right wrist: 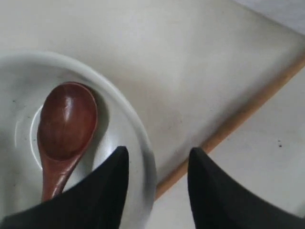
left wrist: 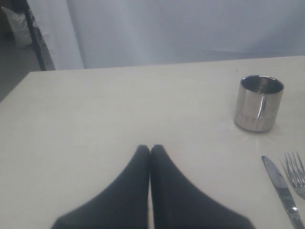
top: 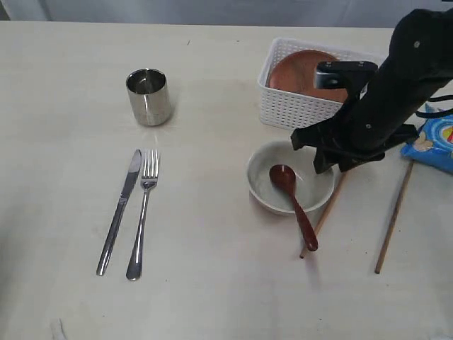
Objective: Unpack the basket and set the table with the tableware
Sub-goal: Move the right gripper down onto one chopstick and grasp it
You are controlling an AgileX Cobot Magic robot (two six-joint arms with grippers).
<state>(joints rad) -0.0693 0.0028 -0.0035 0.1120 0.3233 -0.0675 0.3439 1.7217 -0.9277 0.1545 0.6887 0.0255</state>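
The off-white bowl (top: 258,191) stands on the table (top: 212,283) in front of the white basket (top: 297,110), which holds the brown plate (top: 301,71). A reddish wooden spoon (top: 294,205) lies with its head in the bowl and its handle over the rim. My right gripper (top: 327,164) hovers open above the bowl's right rim (right wrist: 138,129), holding nothing. One finger is over the bowl's inside beside the spoon (right wrist: 66,124), the other over the table past a chopstick (right wrist: 238,121). My left gripper (left wrist: 150,148) is shut and empty, well above bare table, with the steel cup (left wrist: 259,102) off to one side.
The steel cup (top: 148,95) stands at the back left, with a knife (top: 120,210) and fork (top: 143,212) side by side in front of it. Two chopsticks (top: 325,212) (top: 393,216) lie apart right of the bowl. A blue chip bag (top: 435,142) lies at the right edge.
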